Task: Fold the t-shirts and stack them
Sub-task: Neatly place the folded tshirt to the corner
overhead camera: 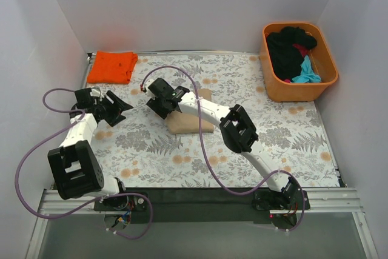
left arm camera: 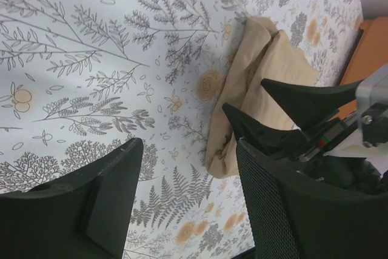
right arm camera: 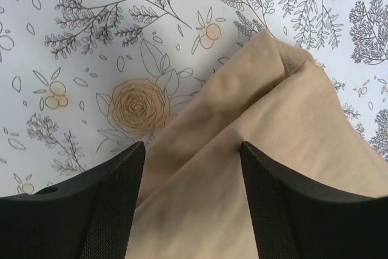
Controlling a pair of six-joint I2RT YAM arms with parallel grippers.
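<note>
A folded tan t-shirt (overhead camera: 193,124) lies mid-table, partly under my right arm. My right gripper (overhead camera: 159,100) hovers over its left end, open; in the right wrist view the tan cloth (right arm camera: 273,119) spreads beneath the gap between the fingers (right arm camera: 193,168), not pinched. My left gripper (overhead camera: 123,111) stands open a little left of the shirt, over bare flowered tablecloth (left arm camera: 188,168). In the left wrist view the tan t-shirt (left arm camera: 267,71) lies ahead with the right gripper (left arm camera: 285,113) over it. A folded orange t-shirt (overhead camera: 112,67) rests at the far left corner.
An orange plastic tub (overhead camera: 291,92) at the far right holds crumpled black (overhead camera: 285,50), teal (overhead camera: 306,72) and red (overhead camera: 301,48) t-shirts. White walls enclose the table on three sides. Purple cables loop from both arms.
</note>
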